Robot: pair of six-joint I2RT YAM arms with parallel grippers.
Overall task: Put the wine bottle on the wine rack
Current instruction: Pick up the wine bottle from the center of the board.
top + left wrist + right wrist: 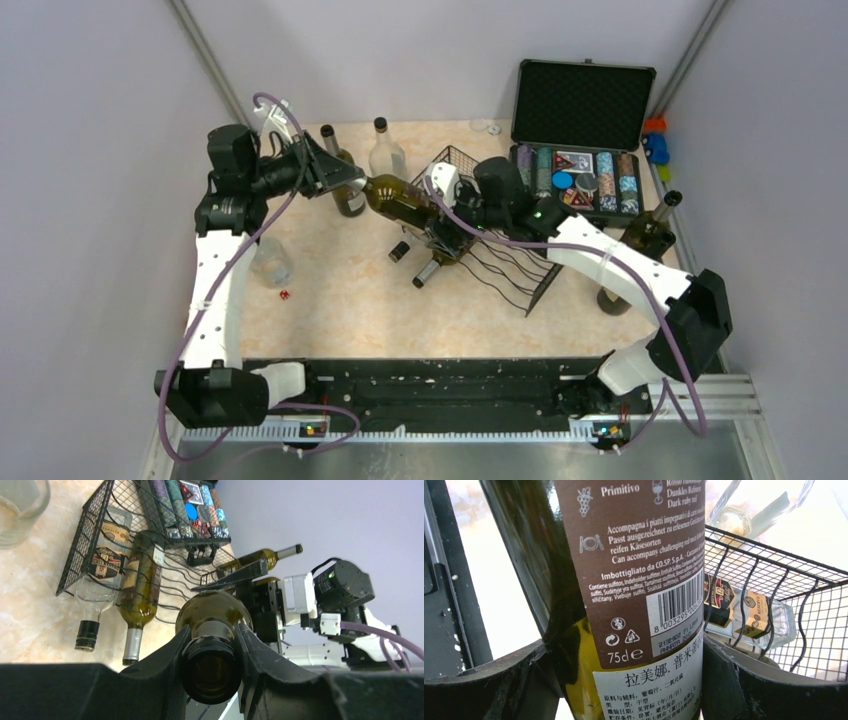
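In the top view the wine bottle point(400, 197) hangs tilted above the counter point(330, 310), just left of the wine rack point(510, 265). The left gripper point(360, 183) is at its neck and the right gripper point(440, 215) at its body.

The left wrist view shows the left gripper point(212, 640) clamped narrow on the wine bottle's point(212, 612) neck. Beyond it, the wine rack point(90, 530) holds a clear bottle point(97, 580) and a green bottle point(142, 580) lying side by side.

In the right wrist view the right gripper point(624, 655) stands wide, its fingers point(749, 680) flanking the wine bottle's point(634, 580) labelled body. Whether they press it cannot be told. The wine rack point(774, 595) lies just behind
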